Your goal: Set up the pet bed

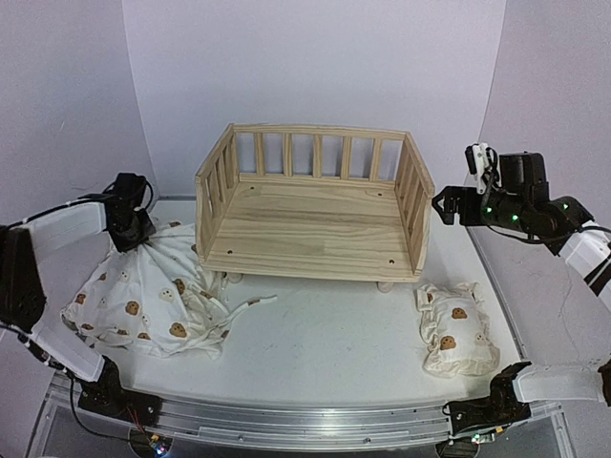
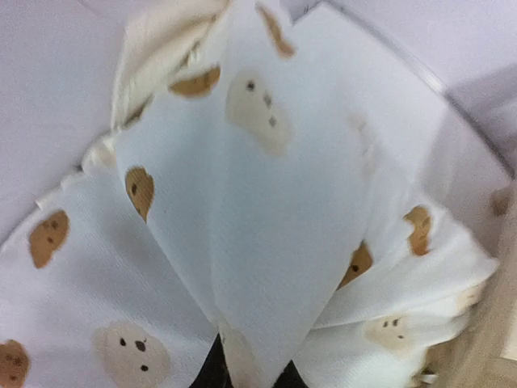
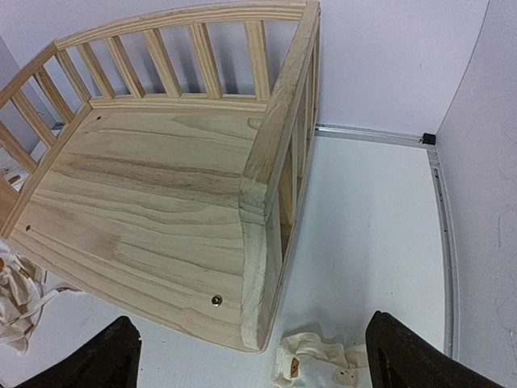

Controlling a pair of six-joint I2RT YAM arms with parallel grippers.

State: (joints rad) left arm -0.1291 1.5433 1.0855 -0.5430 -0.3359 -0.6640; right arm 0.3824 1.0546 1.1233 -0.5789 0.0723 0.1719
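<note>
The pet bed (image 1: 315, 221), a light pine frame with slatted rails on three sides, stands at the table's middle back, its plank base bare; it also shows in the right wrist view (image 3: 153, 194). My left gripper (image 1: 129, 234) is shut on a gathered fold of the cream bear-print cushion (image 1: 153, 301), lifting that fold left of the bed; the cloth fills the left wrist view (image 2: 258, 226) between my fingertips (image 2: 202, 373). My right gripper (image 1: 449, 205) is open and empty, held in the air just right of the bed's right rail.
The small bear-print pillow (image 1: 456, 327) lies on the table at the front right, its edge visible in the right wrist view (image 3: 319, 365). White walls close in behind and at both sides. A metal rail (image 1: 286, 425) runs along the near edge.
</note>
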